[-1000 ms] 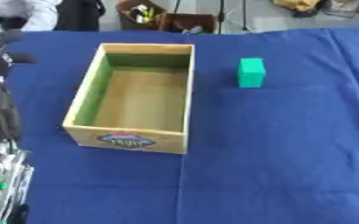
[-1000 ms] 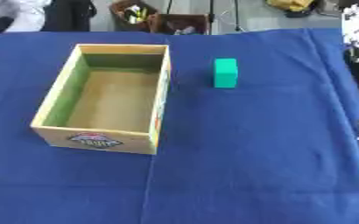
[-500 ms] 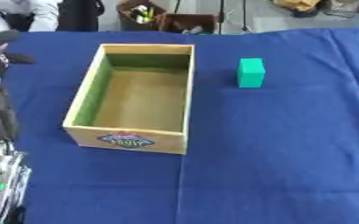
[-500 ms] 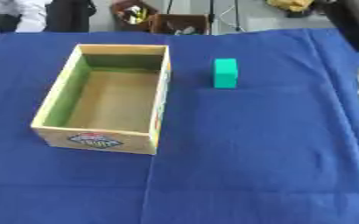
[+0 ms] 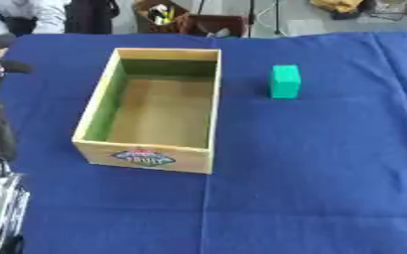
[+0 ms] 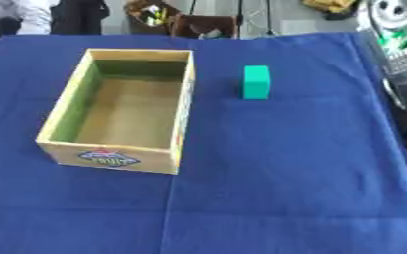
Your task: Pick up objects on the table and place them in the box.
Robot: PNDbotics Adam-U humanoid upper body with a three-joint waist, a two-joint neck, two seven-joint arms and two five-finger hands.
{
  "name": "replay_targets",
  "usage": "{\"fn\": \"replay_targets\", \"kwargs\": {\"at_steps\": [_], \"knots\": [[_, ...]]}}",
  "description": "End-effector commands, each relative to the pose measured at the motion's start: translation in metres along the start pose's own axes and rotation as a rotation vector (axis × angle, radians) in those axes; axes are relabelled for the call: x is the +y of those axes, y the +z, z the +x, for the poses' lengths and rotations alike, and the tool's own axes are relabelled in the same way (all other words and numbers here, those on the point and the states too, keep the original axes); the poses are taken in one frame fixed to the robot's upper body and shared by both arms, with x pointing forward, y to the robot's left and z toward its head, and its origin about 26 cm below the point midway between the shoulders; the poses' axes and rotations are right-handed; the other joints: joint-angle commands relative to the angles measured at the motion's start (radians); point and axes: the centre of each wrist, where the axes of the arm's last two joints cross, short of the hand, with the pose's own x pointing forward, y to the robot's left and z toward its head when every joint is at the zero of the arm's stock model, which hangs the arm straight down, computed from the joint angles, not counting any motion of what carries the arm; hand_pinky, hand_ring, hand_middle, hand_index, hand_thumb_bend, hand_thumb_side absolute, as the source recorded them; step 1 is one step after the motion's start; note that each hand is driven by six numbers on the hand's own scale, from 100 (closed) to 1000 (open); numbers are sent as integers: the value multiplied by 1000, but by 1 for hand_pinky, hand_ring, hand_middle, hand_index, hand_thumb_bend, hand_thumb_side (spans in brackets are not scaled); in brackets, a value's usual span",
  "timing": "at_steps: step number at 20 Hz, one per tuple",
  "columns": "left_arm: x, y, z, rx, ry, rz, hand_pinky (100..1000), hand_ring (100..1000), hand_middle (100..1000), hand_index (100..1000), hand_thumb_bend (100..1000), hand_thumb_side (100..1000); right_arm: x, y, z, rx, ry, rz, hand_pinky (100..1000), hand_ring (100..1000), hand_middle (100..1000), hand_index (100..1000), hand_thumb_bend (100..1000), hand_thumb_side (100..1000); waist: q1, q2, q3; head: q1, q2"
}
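Left eye view, looking down on a tabletop (image 5: 328,188) covered with a dark blue cloth. A shallow rectangular wooden box (image 5: 155,109) with a green-tinted inner wall and a printed label on its near side sits left of centre, open side up and holding nothing. A small bright green rectangular block (image 5: 285,81) stands on the cloth to the right of the box's far end, apart from it.

At the left edge a black robot arm shows, with what may be the left hand (image 5: 0,49) near the upper left, level with the far end of the box; it is too blurred to tell how its fingers are set. In the right eye view, silver and black arm parts (image 6: 400,44) come in at the upper right edge, and the right hand itself cannot be made out there.
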Motion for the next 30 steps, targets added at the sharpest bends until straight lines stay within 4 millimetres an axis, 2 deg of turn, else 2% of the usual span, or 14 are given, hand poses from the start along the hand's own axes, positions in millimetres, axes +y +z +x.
{"fn": "replay_targets", "kwargs": {"at_steps": [1, 9, 13, 17, 20, 29, 30], "knots": [[0, -3, 5, -21, 4, -13, 507, 699, 864, 774, 100, 957, 8, -20, -11, 39, 53, 39, 860, 848, 778, 868, 100, 973, -1, -19, 5, -7, 0], [-1, -3, 5, -16, 12, -21, 506, 700, 866, 773, 100, 958, 46, -55, -35, 114, 171, 159, 865, 876, 816, 898, 100, 1000, -3, -14, 16, -25, -13], [-2, -3, 6, -16, 16, -27, 506, 700, 866, 773, 100, 958, 65, -64, -42, 133, 233, 256, 872, 891, 837, 917, 103, 1000, -4, -13, 23, -35, -20], [-3, -3, 6, -14, 20, -31, 506, 700, 867, 773, 100, 958, 77, -68, -45, 143, 267, 328, 875, 897, 845, 919, 162, 1000, -5, -11, 27, -42, -29], [-3, -3, 6, -13, 22, -33, 505, 700, 868, 773, 100, 959, 82, -70, -47, 159, 289, 367, 878, 901, 848, 922, 210, 1000, -5, -10, 29, -44, -33], [-3, -2, 6, -12, 20, -37, 505, 701, 870, 773, 100, 960, 79, -73, -62, 218, 300, 463, 887, 911, 862, 937, 230, 981, -6, -7, 27, -41, -36], [-3, -2, 6, -12, 20, -37, 505, 701, 870, 773, 100, 959, 78, -73, -64, 225, 298, 477, 890, 913, 865, 946, 253, 978, -6, -7, 27, -41, -37]]}}
